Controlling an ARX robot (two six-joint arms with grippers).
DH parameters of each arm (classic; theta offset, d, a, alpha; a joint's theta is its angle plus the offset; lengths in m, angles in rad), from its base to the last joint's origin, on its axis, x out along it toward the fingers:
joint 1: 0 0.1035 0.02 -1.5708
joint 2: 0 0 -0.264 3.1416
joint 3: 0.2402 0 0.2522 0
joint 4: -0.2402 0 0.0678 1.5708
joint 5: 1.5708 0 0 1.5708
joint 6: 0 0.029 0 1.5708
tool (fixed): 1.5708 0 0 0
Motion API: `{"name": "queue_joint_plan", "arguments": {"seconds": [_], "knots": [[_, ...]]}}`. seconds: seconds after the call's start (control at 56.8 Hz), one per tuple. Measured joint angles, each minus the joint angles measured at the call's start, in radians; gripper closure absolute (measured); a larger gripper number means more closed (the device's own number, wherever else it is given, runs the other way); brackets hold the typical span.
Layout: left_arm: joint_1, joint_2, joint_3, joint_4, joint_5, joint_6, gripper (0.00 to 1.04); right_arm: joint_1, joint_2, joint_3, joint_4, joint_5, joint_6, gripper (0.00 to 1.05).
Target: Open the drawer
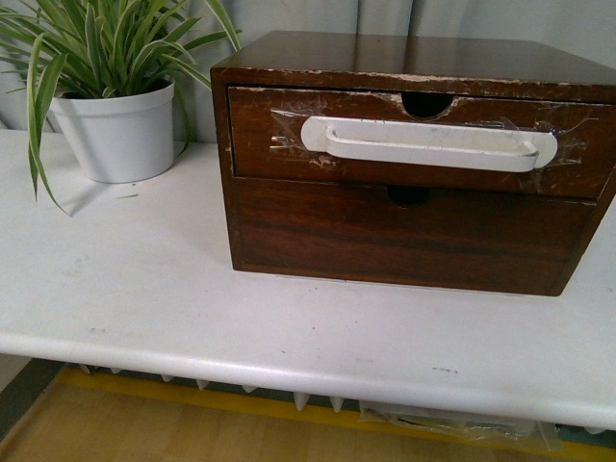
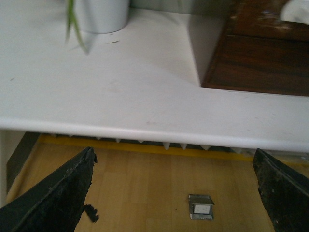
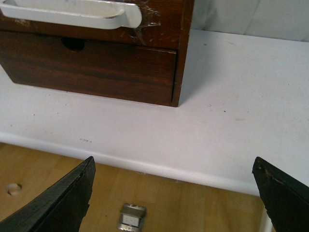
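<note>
Drawer (image 1: 260, 144): upper of two in the chest (image 1: 404, 53), front flush with the chest face. A white handle (image 1: 428, 144) is taped across it. There is a half-round notch (image 1: 424, 103) in its chipped top rim. The lower drawer (image 1: 404, 236) sits directly beneath, plain-fronted and also flush.

Surroundings: a white pot (image 1: 115, 135) holding a long-leaved plant (image 1: 106, 43) stands left of the chest, apart from it, towards the rear. Nothing lies in front of the chest, and the approach to the handle is unobstructed.

Surface: white desk (image 1: 144, 289), lightly scuffed, with a rounded front edge. The chest sits right of centre and back from that edge.

Room: pale curtain (image 1: 318, 14) behind the chest. Wood-tone floor (image 1: 144, 433) below the desk, with a yellow strip (image 1: 192, 390) under the desk edge. A small metal plate (image 2: 201, 207) lies on the floor.

Left gripper (image 2: 174, 193): below desk level, short of the desk edge and left of the chest. Its fingers (image 2: 58, 198) are spread wide and hold nothing.

Right gripper (image 3: 174, 193): likewise below the desk edge, off the chest's right front corner. Its fingers (image 3: 58, 198) are spread wide and empty.
</note>
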Motion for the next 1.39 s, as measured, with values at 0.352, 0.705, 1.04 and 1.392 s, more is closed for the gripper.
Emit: {"name": "queue_joint_plan", "arguments": {"seconds": [0.352, 0.705, 1.04, 1.392], "knots": [[-0.122, 0.626, 0.283, 0.131, 0.277, 0.481, 0.06, 0.034, 0.521, 0.322, -0.017, -0.092, -0.377, 0.09], [-0.246, 1.062, 0.697, 0.077, 0.353, 0.752, 0.06, 0.077, 0.824, 0.623, -0.136, -0.165, -0.564, 0.09], [-0.29, 1.284, 0.952, 0.019, 0.383, 0.838, 0.06, 0.091, 0.943, 0.743, -0.254, -0.229, -0.684, 0.09], [-0.325, 1.43, 1.096, -0.026, 0.371, 0.884, 0.06, 0.04, 0.947, 0.743, -0.282, -0.298, -0.721, 0.09]]}}
